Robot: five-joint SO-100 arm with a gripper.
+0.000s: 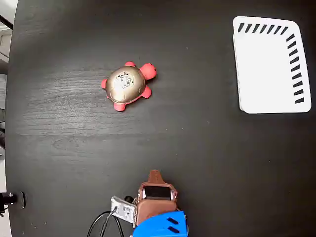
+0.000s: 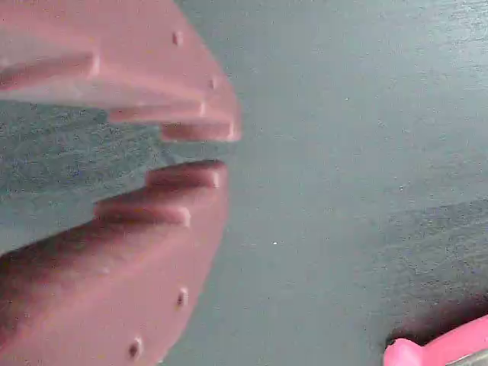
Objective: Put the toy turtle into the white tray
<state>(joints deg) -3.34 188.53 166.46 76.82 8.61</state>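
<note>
The toy turtle (image 1: pixel 127 85) lies on the black table left of centre in the fixed view, gold shell up, its red head pointing to the upper right. The white tray (image 1: pixel 269 69) sits far off at the upper right, with nothing in it. My gripper (image 1: pixel 154 175) is near the bottom edge, well below the turtle and touching nothing. In the wrist view my gripper (image 2: pixel 217 151) fills the left side, its brown-pink toothed jaws almost meeting at the tips with nothing between them. A pink bit of the turtle (image 2: pixel 438 351) shows at the bottom right corner.
The blue arm base (image 1: pixel 162 226) and a small board with black cables (image 1: pixel 122 210) lie at the bottom of the fixed view. The table's left edge (image 1: pixel 11 118) runs down the picture's left side, with dark hardware (image 1: pixel 12 199) clamped near the bottom left.
</note>
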